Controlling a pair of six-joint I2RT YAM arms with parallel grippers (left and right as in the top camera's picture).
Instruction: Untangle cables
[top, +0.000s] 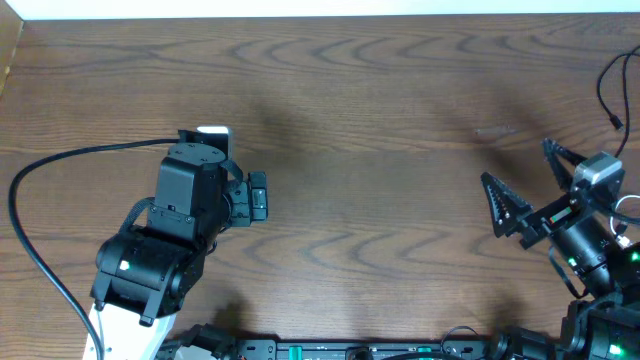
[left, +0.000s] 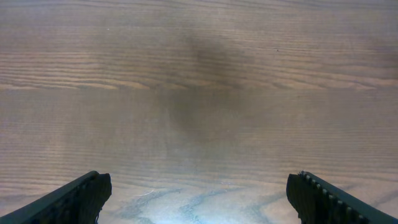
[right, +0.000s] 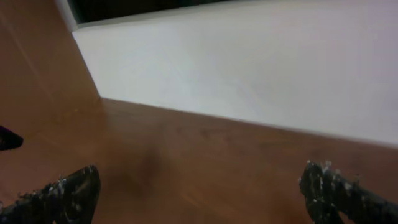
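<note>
Thin cables, black and white, show at the right edge of the table in the overhead view. My left gripper (top: 256, 197) hangs over the bare wood at the left-middle. In the left wrist view its fingers (left: 199, 199) stand wide apart, open and empty. My right gripper (top: 525, 182) is at the right side, with its two black fingers spread open and nothing between them. The right wrist view shows the same open, empty fingers (right: 199, 193) over brown wood. A thin black cord (top: 608, 95) curls in at the far right edge; I cannot tell whether it belongs to the arm.
The wooden table (top: 380, 120) fills the overhead view. A thick black arm cable (top: 40, 170) loops along the left side. A white wall (right: 261, 68) rises behind the table's far edge in the right wrist view. The arm bases (top: 400, 348) sit along the front edge.
</note>
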